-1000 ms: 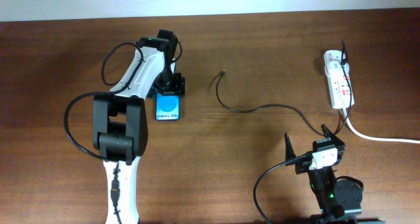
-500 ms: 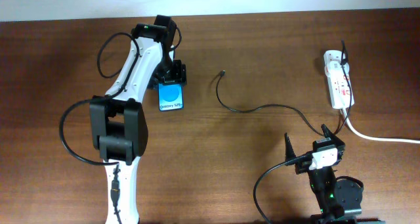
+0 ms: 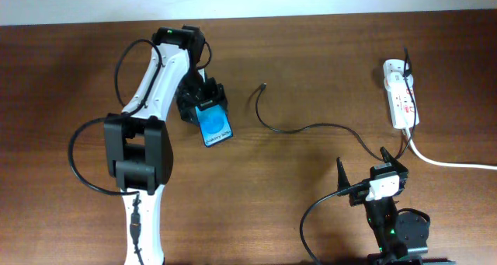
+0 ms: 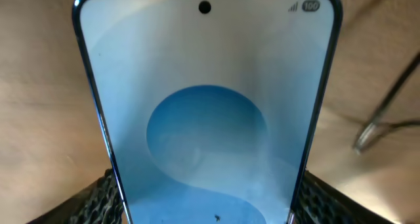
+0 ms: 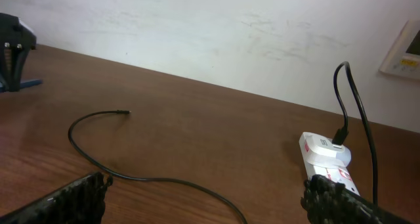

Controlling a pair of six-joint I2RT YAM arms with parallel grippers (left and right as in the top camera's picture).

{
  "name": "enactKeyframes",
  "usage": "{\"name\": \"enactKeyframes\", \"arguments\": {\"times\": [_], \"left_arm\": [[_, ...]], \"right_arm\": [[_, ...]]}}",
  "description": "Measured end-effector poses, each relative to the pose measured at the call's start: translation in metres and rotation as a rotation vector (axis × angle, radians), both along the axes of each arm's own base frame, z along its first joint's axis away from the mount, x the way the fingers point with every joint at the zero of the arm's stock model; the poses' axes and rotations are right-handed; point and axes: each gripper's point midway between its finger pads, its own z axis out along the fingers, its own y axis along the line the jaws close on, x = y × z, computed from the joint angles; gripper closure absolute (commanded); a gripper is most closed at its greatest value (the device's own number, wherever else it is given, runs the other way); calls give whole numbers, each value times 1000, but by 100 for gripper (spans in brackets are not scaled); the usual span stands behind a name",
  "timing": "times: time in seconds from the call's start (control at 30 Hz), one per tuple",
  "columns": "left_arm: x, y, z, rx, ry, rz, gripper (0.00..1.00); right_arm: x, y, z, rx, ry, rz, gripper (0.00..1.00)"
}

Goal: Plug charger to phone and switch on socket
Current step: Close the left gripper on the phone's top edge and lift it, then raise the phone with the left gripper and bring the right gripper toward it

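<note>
L claw (image 3: 205, 103) was closed around the middle of the phone (image 3: 215, 125), bearing on both long edges per L wrist view. Whether the phone rested on the counter (image 3: 311, 218) or was lifted clear: cannot tell. Phone sat left of centre, long axis diagonal, one end pointing near-right. Charger (image 3: 295, 130) plug tip lay to the right of the phone, apart from it and slightly farther back; cable ran on rightward to the socket (image 3: 401, 94) at the far right. R claw (image 3: 362, 164) stood wide open and empty near the front edge, well apart from the tip. Assessment: L arm nearer the tip but occupied; R arm free, so tip pickup prob. falls to R, reaching left and back. Socket switch posn unreadable.
</note>
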Motion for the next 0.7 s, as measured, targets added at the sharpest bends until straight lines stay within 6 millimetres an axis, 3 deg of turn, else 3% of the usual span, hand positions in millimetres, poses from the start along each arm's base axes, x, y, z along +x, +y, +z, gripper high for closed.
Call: {"name": "enactKeyframes", "arguments": {"times": [0.33,0.53,0.7], "left_arm": [[-20,-13,37,-285,249,263,100],[-19,-33,55,-418,304,323,100],[-14,-49,73,-545,349,376,100]], "right_arm": [[0,0,0,-1,-1,0,2],[0,0,1,5,-3,0,2],[0,2,10,110,-22,7,2]]}}
